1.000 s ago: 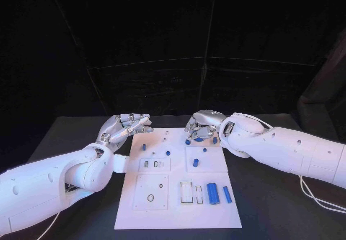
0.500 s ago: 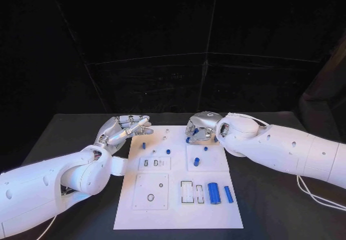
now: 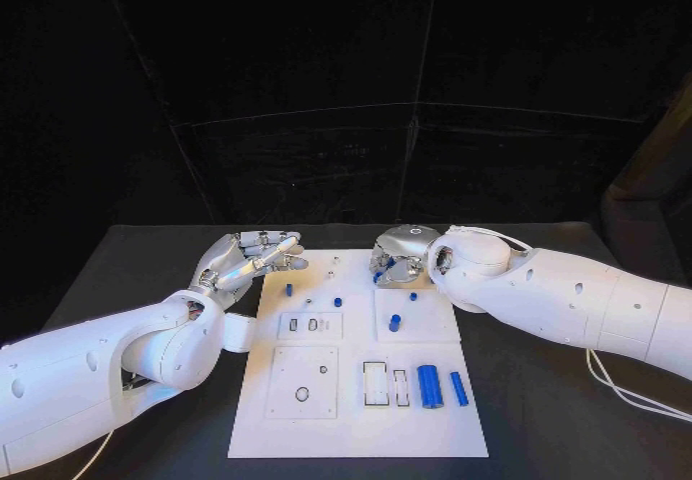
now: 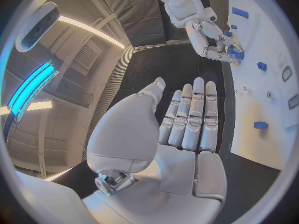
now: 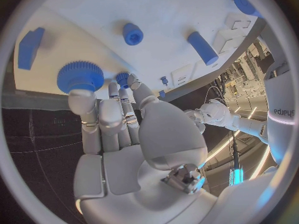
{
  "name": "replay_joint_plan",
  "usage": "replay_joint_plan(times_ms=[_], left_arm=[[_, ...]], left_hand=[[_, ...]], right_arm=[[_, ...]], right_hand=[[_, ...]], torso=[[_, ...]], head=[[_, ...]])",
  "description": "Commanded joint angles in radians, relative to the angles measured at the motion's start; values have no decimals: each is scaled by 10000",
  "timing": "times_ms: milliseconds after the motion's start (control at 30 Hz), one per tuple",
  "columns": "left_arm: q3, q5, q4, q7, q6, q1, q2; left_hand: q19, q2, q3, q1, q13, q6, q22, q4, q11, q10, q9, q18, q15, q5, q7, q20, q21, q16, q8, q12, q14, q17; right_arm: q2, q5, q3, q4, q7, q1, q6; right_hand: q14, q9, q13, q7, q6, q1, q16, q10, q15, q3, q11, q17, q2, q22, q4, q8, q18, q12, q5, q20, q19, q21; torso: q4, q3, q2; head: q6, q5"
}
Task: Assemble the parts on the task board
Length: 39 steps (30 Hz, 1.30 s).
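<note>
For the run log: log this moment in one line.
left robot hand: open, beside task board | right robot hand: fingertips at blue gear, grasp unclear

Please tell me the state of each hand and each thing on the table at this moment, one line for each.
left hand: holds nothing, fingers extended, beside the board's far left corner.
right hand: fingertips on a blue gear at the board's far edge.
task board: flat on the black table.
large blue cylinder: lying on its side, loose.
small blue peg: on the board, untouched.
</note>
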State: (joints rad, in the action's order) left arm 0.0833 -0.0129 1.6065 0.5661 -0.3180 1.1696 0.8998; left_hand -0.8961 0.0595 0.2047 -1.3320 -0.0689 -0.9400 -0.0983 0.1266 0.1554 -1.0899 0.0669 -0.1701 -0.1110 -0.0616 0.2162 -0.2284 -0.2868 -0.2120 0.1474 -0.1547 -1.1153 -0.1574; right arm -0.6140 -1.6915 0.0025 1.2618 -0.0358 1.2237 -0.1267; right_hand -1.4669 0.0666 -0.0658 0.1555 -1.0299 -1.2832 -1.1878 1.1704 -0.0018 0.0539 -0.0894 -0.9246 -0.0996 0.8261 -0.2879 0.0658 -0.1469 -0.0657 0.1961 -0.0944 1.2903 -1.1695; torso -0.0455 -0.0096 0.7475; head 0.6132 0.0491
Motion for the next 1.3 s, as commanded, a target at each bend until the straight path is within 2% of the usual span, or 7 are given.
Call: replay_joint_plan(times_ms=[33,267,433,633,900,1067,1300], left_arm=[[-7,-62,40,-6,150,18,29],[-7,-62,18,-41,159,22,49],[-7,-62,8,-48,150,23,50],[-7,-61,16,-58,150,23,70],[-7,-61,37,-58,140,24,100],[-7,-61,40,-59,151,24,96],[-8,-61,61,-49,179,30,104]], left_hand=[[-23,-13,24,107,17,-2,18,-63,57,-3,-10,-143,-44,41,76,-22,39,38,-49,68,-5,-17],[-23,-12,23,111,17,1,23,-68,60,-1,-11,-143,-47,41,80,-24,44,47,-56,77,-2,-19],[-22,-31,20,145,16,11,39,-67,71,3,-13,-142,-56,41,92,-32,62,74,-80,107,4,-25],[-23,-45,20,163,16,11,46,-63,75,3,-13,-142,-59,40,96,-35,70,86,-89,120,5,-29],[-23,-60,24,173,15,11,53,-63,77,3,-13,-143,-62,39,98,-38,77,97,-97,131,6,-32],[-24,-66,27,172,15,12,56,-67,78,3,-13,-143,-62,38,98,-39,80,102,-101,136,6,-34],[-27,-84,41,162,13,3,64,-84,73,-3,-10,-145,-62,37,88,-41,88,114,-106,149,2,-39]], right_arm=[[21,-67,7,-11,45,25,351],[71,-52,6,-69,57,25,608],[77,-50,6,-79,67,24,552],[22,-52,6,84,133,22,-493],[-55,-11,10,438,138,22,-2075],[155,11,14,344,-106,23,-2457],[679,19,16,-108,-204,26,-2480]], right_hand=[[-248,-2,5,65,-18,-40,-131,84,5,182,-1,-86,-162,153,0,-9,182,9,-171,-51,17,-146],[-216,7,1,68,-137,-68,-306,182,7,540,8,-191,-200,454,4,12,212,-2,-244,-65,3,-408],[-197,5,3,79,-171,-44,-364,211,11,702,10,-207,-158,528,5,7,216,3,-248,-71,-28,-491],[-166,14,-9,66,-307,-19,-458,368,-2,1041,31,-226,-83,686,8,26,226,-23,-247,-72,-64,-649],[-155,11,-6,50,-389,-13,-557,453,-15,1385,55,-277,22,868,7,18,247,-7,-302,-61,-59,-804],[-147,4,0,54,-396,28,-608,462,-11,1614,47,-292,92,935,27,0,255,9,-335,-65,-77,-874],[-137,-5,7,78,-357,93,-649,421,5,1842,28,-286,201,977,35,-19,257,24,-335,-77,-102,-929]], torso=[[0,2,38],[4,3,56],[-4,1,67],[4,7,73],[-18,-8,88],[-23,-2,105],[-24,-1,135]], head=[[-5,-11],[24,-13],[26,-8],[1,-12],[-79,-62],[-106,-90],[-104,-145]])
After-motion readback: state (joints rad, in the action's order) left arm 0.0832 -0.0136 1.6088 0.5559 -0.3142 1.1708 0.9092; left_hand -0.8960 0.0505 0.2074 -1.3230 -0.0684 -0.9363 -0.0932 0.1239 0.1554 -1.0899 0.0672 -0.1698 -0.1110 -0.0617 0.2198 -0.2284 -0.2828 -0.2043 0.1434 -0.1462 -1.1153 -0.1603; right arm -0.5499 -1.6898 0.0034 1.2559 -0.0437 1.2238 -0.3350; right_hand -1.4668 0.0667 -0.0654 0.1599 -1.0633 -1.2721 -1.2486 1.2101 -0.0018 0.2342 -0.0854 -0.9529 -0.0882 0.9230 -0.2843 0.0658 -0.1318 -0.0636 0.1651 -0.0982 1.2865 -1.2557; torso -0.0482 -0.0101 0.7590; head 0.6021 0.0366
